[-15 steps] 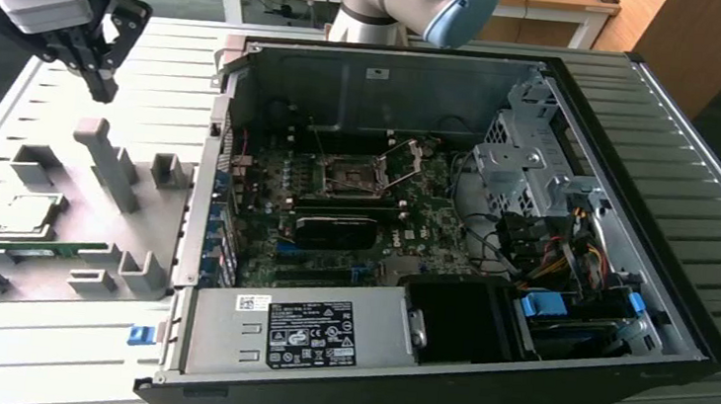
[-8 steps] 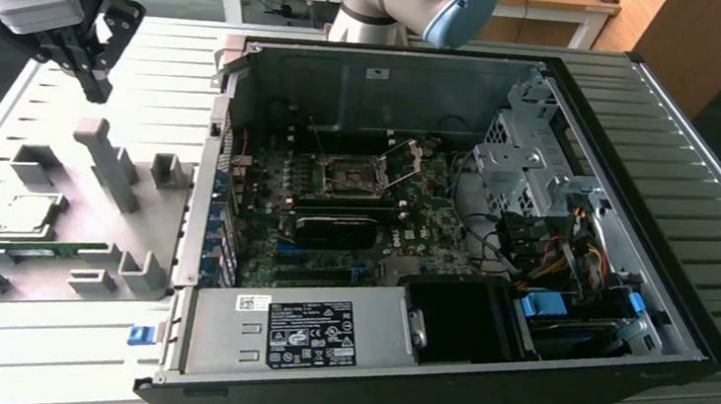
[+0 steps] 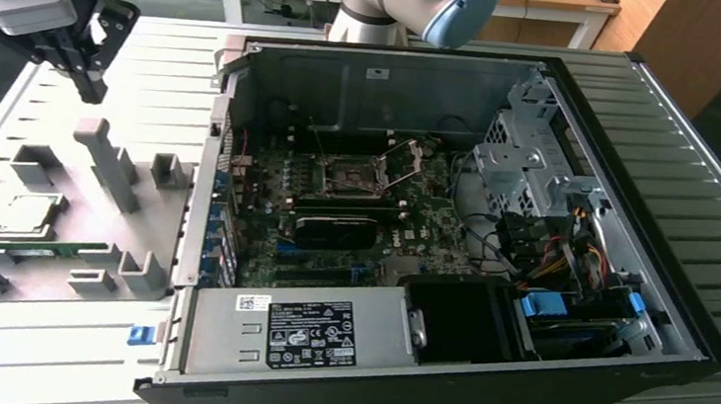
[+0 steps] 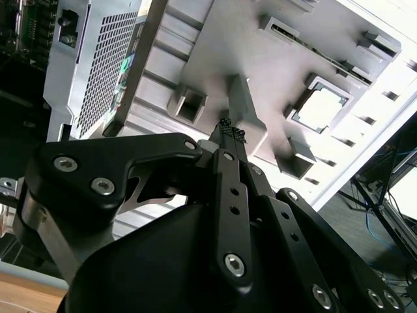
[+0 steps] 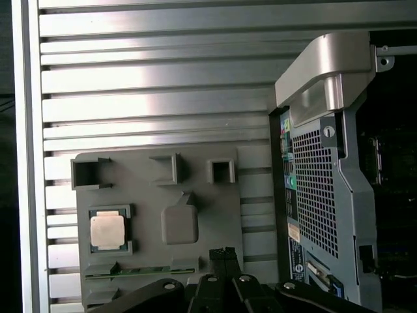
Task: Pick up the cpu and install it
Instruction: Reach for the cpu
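Observation:
The cpu (image 3: 29,216) is a small square chip with a silvery top. It lies flat in a recess of the grey holder plate (image 3: 87,230) at the exterior view's left, and both wrist views show the cpu (image 5: 107,230) (image 4: 322,107) in its pocket. My gripper (image 3: 90,87) hangs high above the far part of that plate, apart from the chip. Its black fingers (image 4: 228,134) are shut together with nothing between them. The square socket (image 3: 347,176) sits on the motherboard inside the open computer case (image 3: 689,293), its metal frame raised.
A long green memory stick (image 3: 38,248) lies on the holder plate just beside the cpu. Grey posts (image 3: 106,163) rise from the plate. The case holds a grey power supply (image 3: 308,331) and a drive cage (image 3: 536,169), all on a slatted metal table (image 3: 685,124).

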You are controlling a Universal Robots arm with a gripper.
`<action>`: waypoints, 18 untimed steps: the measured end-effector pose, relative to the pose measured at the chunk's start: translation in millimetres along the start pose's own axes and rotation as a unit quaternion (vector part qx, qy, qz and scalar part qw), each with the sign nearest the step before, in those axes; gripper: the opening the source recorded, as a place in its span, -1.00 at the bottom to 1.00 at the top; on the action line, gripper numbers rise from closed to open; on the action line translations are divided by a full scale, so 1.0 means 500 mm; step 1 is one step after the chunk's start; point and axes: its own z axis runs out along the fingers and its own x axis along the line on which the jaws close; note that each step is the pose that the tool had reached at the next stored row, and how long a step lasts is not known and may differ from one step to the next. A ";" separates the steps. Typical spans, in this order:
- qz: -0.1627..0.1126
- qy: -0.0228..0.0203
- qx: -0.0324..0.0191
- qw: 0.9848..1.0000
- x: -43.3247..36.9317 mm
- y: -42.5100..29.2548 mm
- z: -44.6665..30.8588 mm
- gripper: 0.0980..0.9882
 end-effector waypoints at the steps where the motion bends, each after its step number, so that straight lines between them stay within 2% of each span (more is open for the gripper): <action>1: 0.000 0.000 0.000 1.000 0.001 0.000 0.000 -0.98; 18: 0.000 0.000 0.000 1.000 0.021 -0.002 0.005 -0.98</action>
